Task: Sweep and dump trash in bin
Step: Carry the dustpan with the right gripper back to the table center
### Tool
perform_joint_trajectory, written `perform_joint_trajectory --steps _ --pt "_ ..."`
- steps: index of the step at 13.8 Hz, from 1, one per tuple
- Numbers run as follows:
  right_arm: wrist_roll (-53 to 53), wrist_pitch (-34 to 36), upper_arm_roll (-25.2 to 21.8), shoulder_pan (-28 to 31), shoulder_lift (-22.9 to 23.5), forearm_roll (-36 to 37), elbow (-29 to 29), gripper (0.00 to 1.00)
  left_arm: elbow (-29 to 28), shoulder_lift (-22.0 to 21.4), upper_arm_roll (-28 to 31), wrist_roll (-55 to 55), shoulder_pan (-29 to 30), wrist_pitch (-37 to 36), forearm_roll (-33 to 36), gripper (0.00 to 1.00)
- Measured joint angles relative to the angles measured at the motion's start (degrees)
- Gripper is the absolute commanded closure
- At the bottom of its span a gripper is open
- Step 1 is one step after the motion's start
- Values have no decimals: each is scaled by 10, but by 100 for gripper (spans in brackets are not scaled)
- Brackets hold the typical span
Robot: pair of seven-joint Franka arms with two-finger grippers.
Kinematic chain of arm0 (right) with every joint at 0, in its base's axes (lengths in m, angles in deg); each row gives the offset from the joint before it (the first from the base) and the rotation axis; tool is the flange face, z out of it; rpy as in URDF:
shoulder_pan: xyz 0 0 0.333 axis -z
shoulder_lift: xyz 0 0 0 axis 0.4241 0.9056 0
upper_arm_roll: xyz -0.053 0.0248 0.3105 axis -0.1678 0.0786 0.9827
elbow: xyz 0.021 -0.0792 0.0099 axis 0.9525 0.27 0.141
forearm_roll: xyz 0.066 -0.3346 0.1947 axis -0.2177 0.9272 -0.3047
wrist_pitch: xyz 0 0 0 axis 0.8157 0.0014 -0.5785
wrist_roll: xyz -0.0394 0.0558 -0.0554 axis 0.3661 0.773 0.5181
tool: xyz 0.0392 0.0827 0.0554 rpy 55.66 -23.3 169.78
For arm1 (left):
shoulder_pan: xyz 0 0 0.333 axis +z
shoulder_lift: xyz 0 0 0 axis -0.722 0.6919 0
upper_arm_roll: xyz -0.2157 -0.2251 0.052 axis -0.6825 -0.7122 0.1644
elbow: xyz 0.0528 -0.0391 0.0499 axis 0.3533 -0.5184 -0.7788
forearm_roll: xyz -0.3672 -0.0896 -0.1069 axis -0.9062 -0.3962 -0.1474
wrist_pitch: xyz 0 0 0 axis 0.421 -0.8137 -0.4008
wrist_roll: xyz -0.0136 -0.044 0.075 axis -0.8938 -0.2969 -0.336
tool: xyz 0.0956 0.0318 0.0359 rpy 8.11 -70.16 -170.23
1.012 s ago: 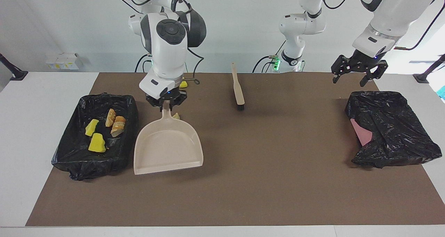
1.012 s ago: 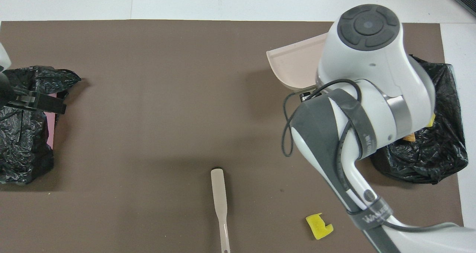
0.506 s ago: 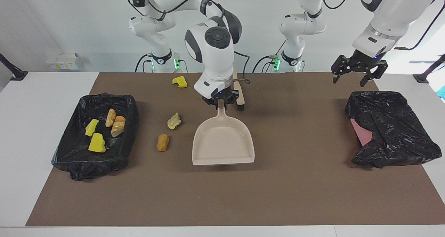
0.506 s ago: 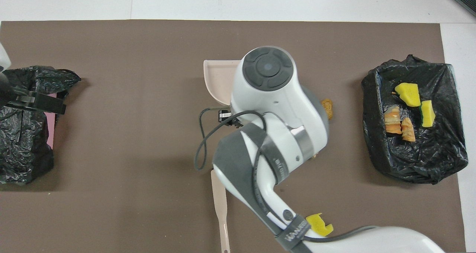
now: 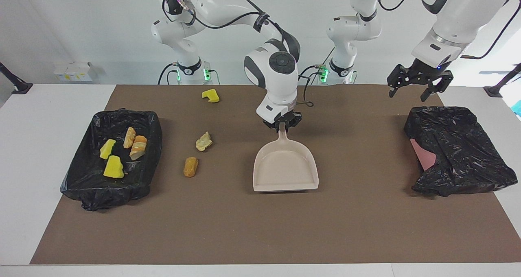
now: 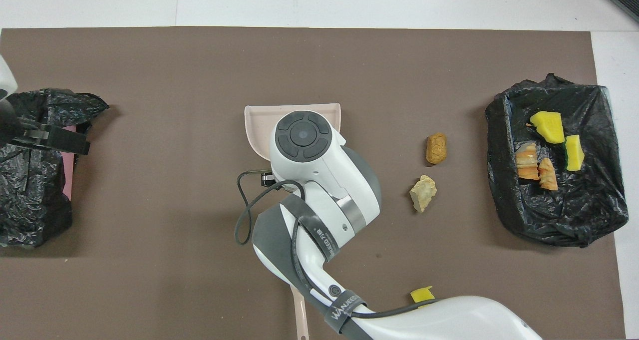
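Dustpan (image 5: 285, 166) at mat centre, handle clamped by right gripper (image 5: 282, 122). Left gripper (image 5: 420, 85), fingers spread, nothing held, waits over covered bin (image 5: 460, 151). Trash: four pcs in open bin (image 5: 87, 179); tan lump (image 5: 204, 141), brown lump (image 5: 190, 166) between it and pan; yellow chunk (image 5: 210, 95) nearer robots.

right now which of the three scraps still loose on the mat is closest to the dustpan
The pale tan lump, lying toward the right arm's end from the dustpan. The orange-brown lump sits a bit further out, and the yellow sponge chunk lies much nearer the robots.
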Motion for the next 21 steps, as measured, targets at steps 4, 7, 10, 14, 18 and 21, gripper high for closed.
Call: perform_joint_trajectory --steps 4,7,10,14,18,21 --pt "-30 -16 0 -4 2 -1 27 100 0 0 0 0 -1 0 0 0" --pt "-38 -46 0 -8 3 -1 51 96 -2 0 0 0 -5 0 0 0" --pt "-38 -47 0 -12 4 -1 56 68 -5 1 -2 0 -8 0 0 0" --pt "-39 -47 -1 -12 4 -1 56 39 -5 5 -3 1 -14 0 0 0" --pt "-39 -46 -3 -5 3 -2 54 30 -5 19 -4 19 -25 0 0 0" --pt "-39 -14 -7 5 -18 -2 51 30 -5 37 -10 58 -44 13 -1 0"
